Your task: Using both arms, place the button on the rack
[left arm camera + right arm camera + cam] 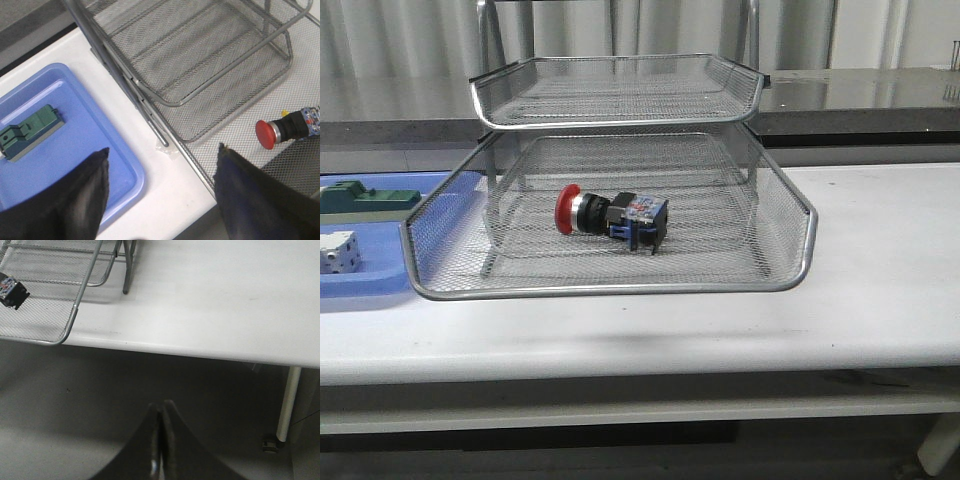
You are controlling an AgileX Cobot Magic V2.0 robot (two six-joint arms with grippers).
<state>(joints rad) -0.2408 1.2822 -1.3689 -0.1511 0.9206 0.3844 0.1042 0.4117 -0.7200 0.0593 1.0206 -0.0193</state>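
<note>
1. Nearest, off the front edge of the table (210, 305): right gripper (161, 440) with jaws pressed together, holding nothing, well apart from the rack (620, 180).
2. Just left of the rack, above the table and the blue plastic tray (75, 150): left gripper (162, 195) with jaws spread wide, empty.
3. On that blue tray, left of the rack: a white dotted cube (338, 252) and a green block (30, 132).
4. In the rack's pulled-out lower wire-mesh tray (450, 270): the button (610, 214), lying on its side, red head toward the rack's left, contact block toward its right.
5. Above and behind: the upper tray (620, 90), with nothing in it.
6. Judged stage: placement done, button released. Remaining, if anything: pushing the lower tray back in, which would call for both arms meeting its front rim evenly.
</note>
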